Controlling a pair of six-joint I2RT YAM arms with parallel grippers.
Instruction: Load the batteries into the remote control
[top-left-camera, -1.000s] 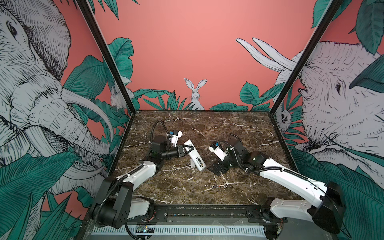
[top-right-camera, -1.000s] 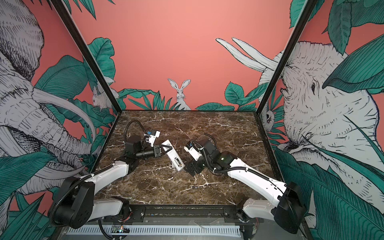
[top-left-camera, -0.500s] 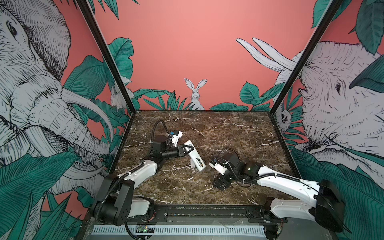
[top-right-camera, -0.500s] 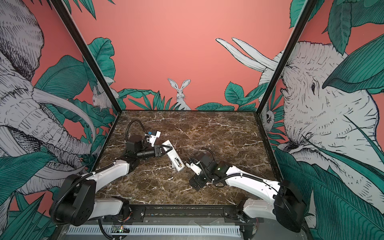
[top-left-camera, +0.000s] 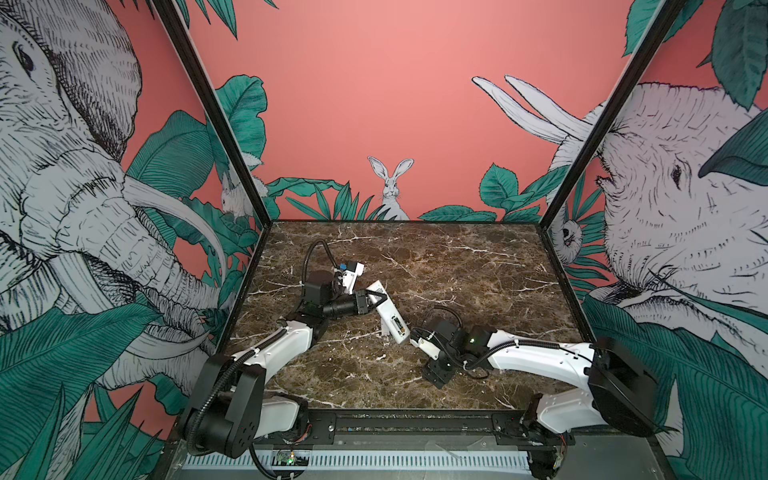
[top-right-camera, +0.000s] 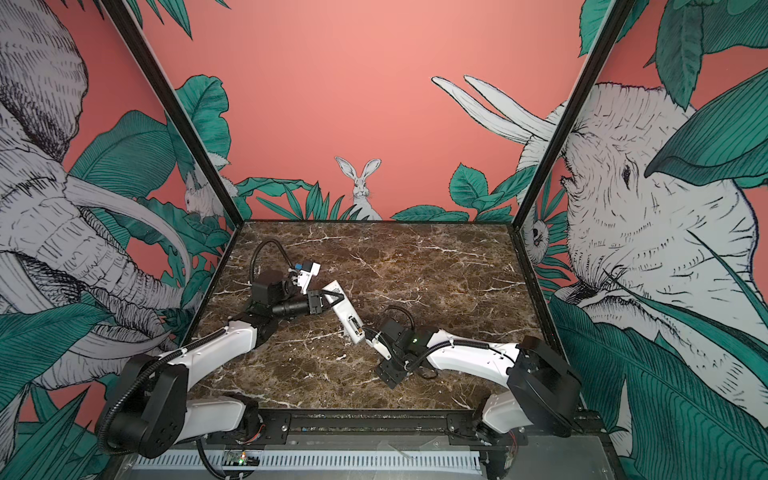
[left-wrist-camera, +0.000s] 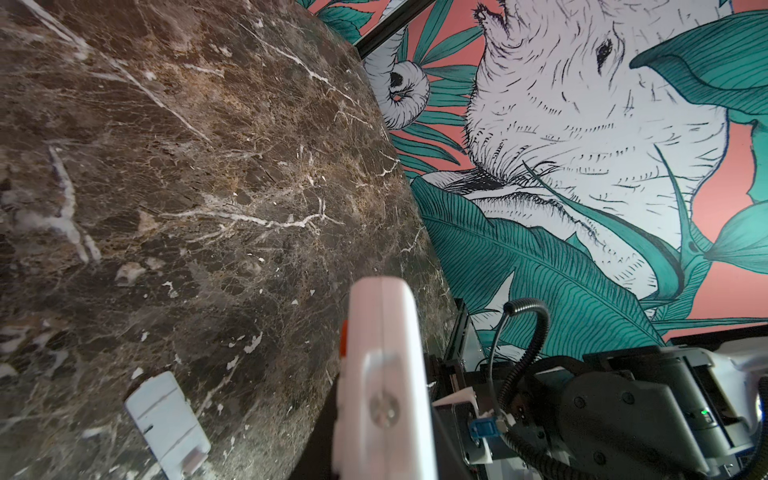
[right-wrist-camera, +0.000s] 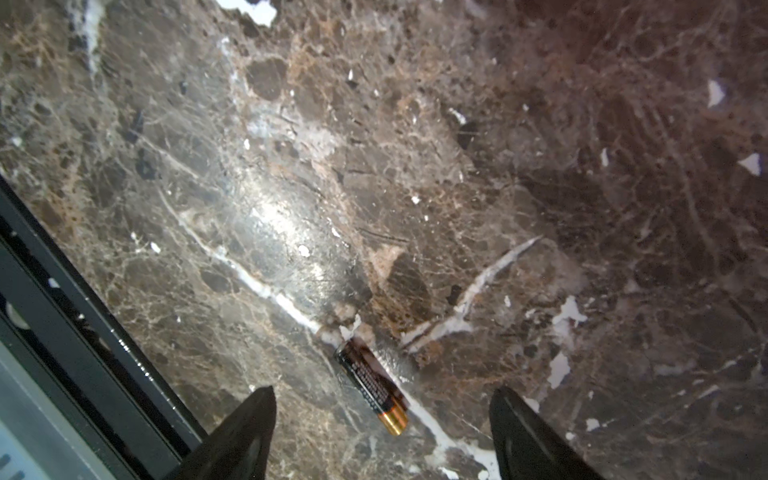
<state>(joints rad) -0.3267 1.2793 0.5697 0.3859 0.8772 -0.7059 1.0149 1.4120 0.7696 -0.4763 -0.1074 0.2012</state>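
The left gripper (top-left-camera: 376, 300) is clamped on the remote control (top-left-camera: 390, 318), centre-left in the scene. The right gripper (right-wrist-camera: 382, 392) stands open around one battery (right-wrist-camera: 371, 384), which lies on the table (right-wrist-camera: 457, 166) near the front edge, apparently untouched.

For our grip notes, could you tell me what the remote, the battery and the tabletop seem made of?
The remote: smooth white plastic, moulded rounded edges. The battery: likely metal in glossy black-and-copper wrap. The tabletop: brown white-veined marble look, glossy; possibly printed.
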